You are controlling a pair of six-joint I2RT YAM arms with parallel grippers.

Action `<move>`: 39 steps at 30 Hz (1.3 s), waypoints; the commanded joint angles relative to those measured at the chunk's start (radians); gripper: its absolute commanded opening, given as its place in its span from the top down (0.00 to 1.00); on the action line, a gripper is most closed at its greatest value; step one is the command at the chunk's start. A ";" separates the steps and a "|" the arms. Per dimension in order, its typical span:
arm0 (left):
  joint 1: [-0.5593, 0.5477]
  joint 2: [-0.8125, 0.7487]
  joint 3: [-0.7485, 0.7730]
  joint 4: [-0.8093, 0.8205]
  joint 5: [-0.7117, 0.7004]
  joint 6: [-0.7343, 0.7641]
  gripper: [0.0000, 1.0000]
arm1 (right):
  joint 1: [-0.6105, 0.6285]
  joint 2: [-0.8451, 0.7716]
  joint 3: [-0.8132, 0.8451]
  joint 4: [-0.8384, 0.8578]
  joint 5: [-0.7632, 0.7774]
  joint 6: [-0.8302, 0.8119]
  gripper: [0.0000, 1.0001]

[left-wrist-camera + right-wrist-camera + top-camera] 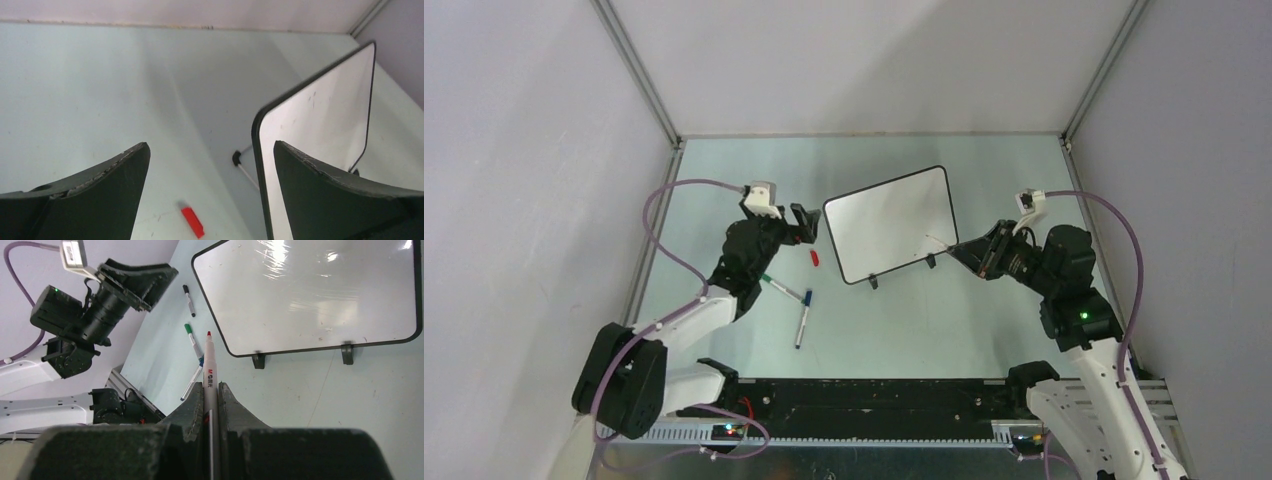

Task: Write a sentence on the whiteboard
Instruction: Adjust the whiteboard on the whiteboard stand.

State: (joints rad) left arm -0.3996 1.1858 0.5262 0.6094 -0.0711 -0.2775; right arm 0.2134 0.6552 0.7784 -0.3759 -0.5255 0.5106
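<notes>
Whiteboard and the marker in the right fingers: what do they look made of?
The whiteboard: glossy white panel, maybe coated sheet or laminate; it mirrors the lights as bright streaks. Its thin black frame and feet look like matte plastic, though that is unsure. The marker: smooth white barrel with red print and a red tip, probably plastic.

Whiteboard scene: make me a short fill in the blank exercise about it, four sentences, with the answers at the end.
1. The right gripper is shut on a marker with a ___ tip.
2. The whiteboard carries ___ words.
3. The left gripper hangs ___, with nothing between its fingers.
4. A loose red cap lies nearer the ___ gripper.

Missing words: red; no; open; left
</notes>
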 commanded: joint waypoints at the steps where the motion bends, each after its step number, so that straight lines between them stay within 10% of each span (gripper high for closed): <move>1: 0.005 -0.017 -0.060 0.113 0.058 0.062 0.01 | -0.003 -0.023 0.002 0.017 0.024 -0.048 1.00; 11: 0.014 0.085 -0.022 0.093 0.119 0.156 0.00 | -0.004 0.015 0.002 0.057 0.014 -0.045 1.00; 19: 0.017 0.107 -0.194 0.471 0.190 0.120 0.01 | 0.041 0.095 0.002 0.104 0.021 -0.027 1.00; 30: 0.184 0.325 -0.194 0.895 0.566 -0.225 0.02 | 0.131 0.126 0.015 0.151 0.132 -0.065 1.00; 39: 0.207 0.335 -0.134 0.854 0.587 -0.404 0.05 | 0.133 0.094 0.014 0.103 0.174 -0.105 1.00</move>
State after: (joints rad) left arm -0.2005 1.5269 0.3325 1.4376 0.4587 -0.5907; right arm 0.3393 0.7792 0.7780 -0.2798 -0.3885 0.4404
